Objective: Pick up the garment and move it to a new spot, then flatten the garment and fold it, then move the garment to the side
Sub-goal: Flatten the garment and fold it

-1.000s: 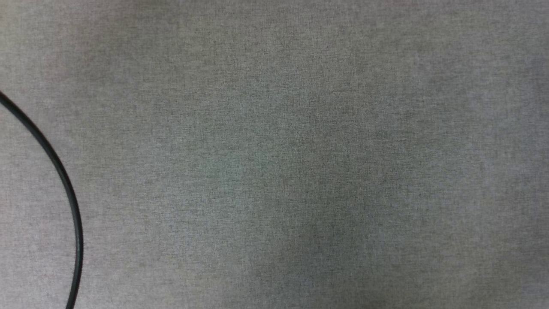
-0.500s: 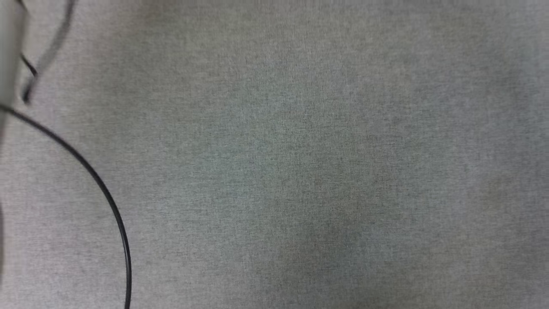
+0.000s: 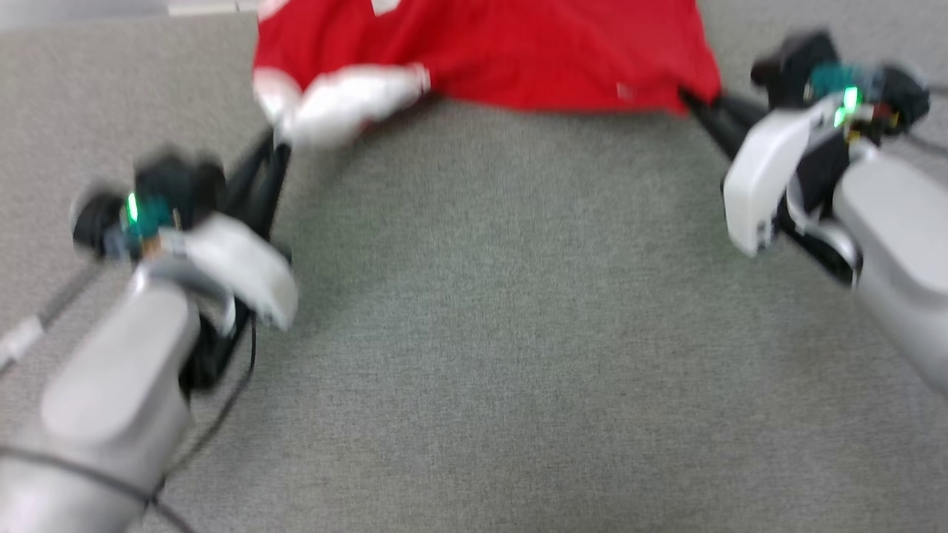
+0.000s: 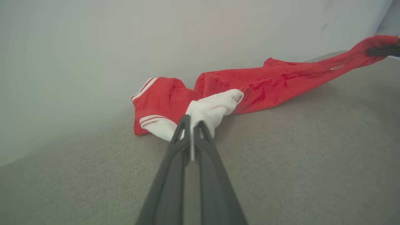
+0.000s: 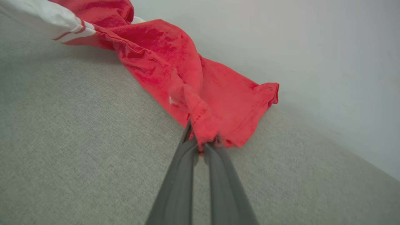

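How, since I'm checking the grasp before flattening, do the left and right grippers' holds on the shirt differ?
The left gripper pinches a white sleeve; the right gripper pinches a red edge. In the head view the left gripper's fingertips sit lower than the right gripper's. Both are shut on the garment, which stretches between them.

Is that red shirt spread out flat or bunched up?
Bunched up. The garment lies rumpled and gathered between the left end effector and right end effector, its white sleeve crumpled.
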Controlling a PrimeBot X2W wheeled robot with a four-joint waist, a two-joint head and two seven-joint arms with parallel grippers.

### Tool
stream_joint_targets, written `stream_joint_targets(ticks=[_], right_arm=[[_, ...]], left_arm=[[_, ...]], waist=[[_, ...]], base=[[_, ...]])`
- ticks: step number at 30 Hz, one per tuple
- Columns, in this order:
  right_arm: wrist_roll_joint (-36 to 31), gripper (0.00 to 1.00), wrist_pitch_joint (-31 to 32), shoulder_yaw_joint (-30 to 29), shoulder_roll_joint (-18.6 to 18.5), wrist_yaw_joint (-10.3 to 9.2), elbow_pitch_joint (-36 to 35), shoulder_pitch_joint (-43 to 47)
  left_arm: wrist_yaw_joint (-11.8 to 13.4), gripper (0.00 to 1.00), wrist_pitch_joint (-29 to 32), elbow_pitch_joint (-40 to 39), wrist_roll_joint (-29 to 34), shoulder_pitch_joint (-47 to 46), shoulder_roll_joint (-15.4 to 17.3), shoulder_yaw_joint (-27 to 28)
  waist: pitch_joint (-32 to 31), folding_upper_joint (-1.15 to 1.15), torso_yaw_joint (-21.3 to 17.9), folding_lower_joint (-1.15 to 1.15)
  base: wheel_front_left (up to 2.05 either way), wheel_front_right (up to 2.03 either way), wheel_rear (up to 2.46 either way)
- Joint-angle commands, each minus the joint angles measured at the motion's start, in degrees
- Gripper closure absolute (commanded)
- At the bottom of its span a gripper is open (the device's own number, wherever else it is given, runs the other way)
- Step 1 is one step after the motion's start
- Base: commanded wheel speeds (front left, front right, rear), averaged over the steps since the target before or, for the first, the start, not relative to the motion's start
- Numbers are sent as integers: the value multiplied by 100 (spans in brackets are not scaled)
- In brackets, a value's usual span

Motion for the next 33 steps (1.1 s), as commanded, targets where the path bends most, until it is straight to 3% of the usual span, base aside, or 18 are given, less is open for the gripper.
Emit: stream_joint_targets(ticks=[1,8,17,27,33], right_arm=[[106,100,-49,112,-100,-4,-113,276],[539,100,-249,469,-709,-4,-584,1359],[900,100,-470,327,-1399,-4,-1163,2861],[865,100,-282,-180,-1808,-4,-1769,4288],[764,100,-87,-670,-1935,-4,-2225,5225]], left_arm=[[150,100,-20,-239,-73,448,112,-16],[931,100,41,-1518,-491,2529,550,-47],[1613,100,84,-2534,-946,4375,851,-146],[1906,100,92,-2912,-1327,5583,1069,-246],[1920,100,282,-3021,-1454,5888,1201,-364]], waist=[[-352,0,-27,0],[-957,0,0,0],[-1589,0,146,0],[-2070,0,191,0],[-2195,0,262,0]], base=[[0,0,0],[0,0,0],[0,0,0],[0,0,0],[0,0,0]])
